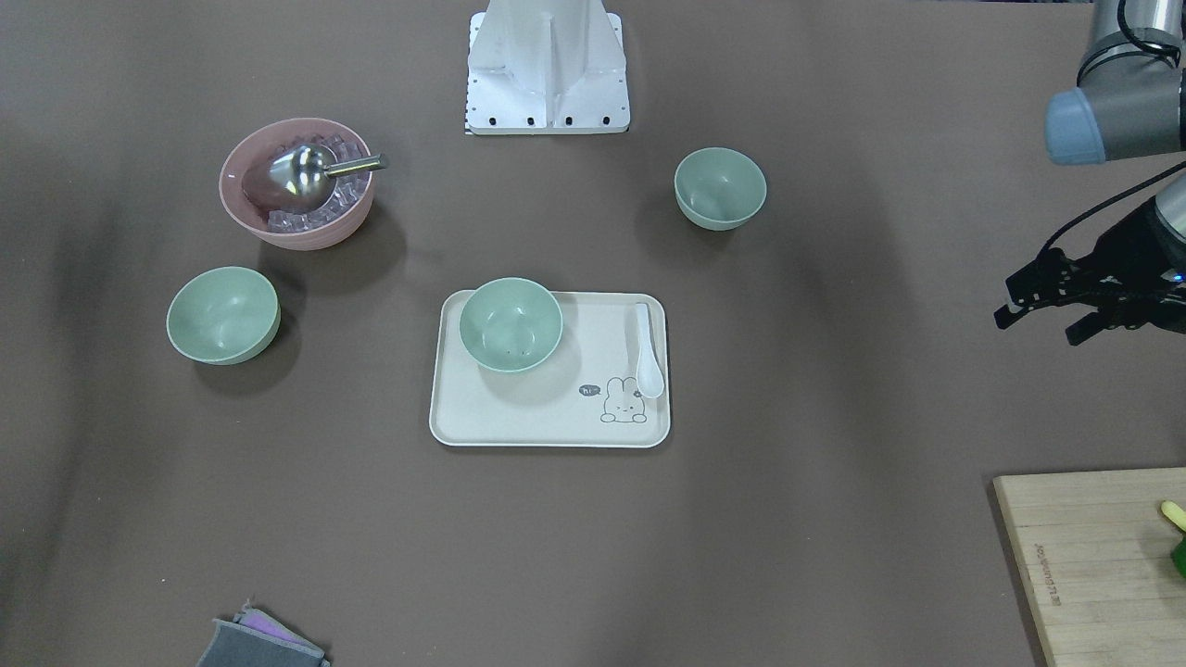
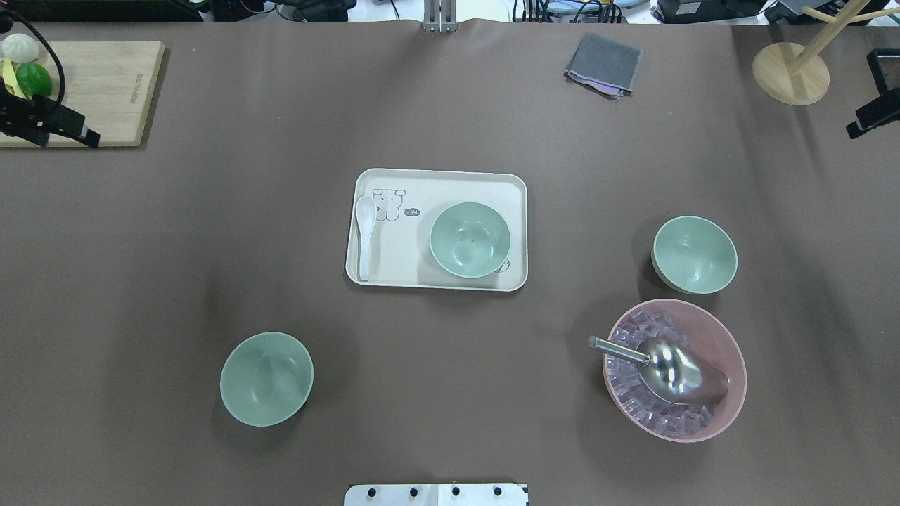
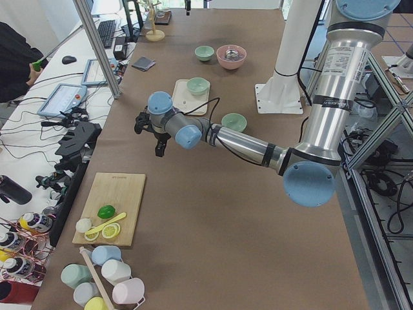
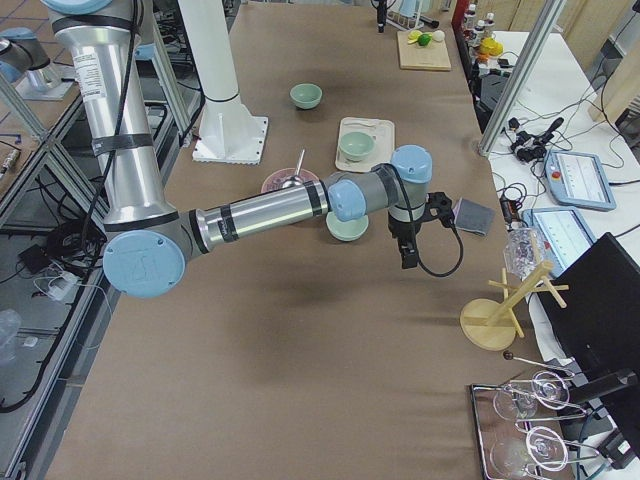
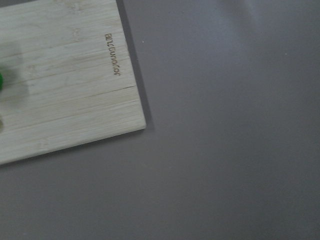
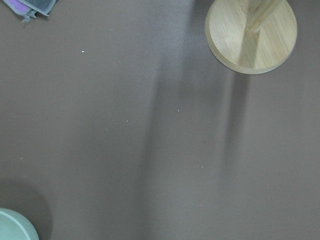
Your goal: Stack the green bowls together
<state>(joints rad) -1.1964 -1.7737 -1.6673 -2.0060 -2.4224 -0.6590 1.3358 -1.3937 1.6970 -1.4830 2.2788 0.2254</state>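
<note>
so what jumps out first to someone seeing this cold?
Three green bowls sit apart, unstacked: the centre bowl on the cream tray, the right bowl beside the pink bowl, the left bowl alone. The pink bowl holds ice cubes and a metal scoop.

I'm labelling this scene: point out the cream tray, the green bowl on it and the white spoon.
Cream rectangular tray (image 2: 450,184): overhead view, bare floor.
Pale mint-green round plastic bowl (image 2: 470,240) on it: overhead view, inner bottom.
White glossy spoon (image 2: 364,246): overhead view, handle.
</note>
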